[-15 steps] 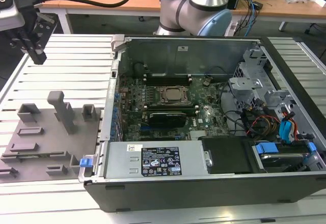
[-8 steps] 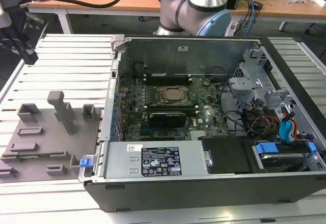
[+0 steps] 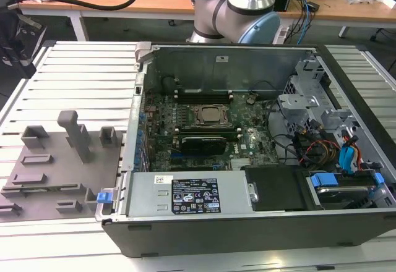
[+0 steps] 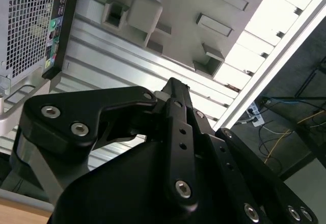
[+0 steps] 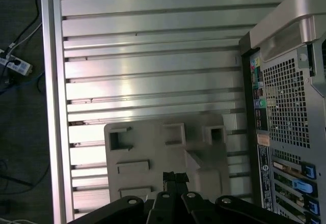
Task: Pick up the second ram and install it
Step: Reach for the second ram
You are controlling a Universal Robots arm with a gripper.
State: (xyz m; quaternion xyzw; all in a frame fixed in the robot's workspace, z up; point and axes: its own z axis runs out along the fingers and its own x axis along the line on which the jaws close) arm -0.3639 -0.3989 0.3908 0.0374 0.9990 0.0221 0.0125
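Observed in both wrist views: hand drawn narrow, fingertips together, nothing gripped. Poised above gray fixture plate on slatted aluminium tabletop, near rear panel of open computer case. Located in exterior view: second ram, a thin dark stick lying in a long holder near front of gray fixture plate, left of case. Well apart from hand, no contact.

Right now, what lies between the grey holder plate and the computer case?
A narrow bare strip of ribbed table separates plate and case, in the first wrist view.
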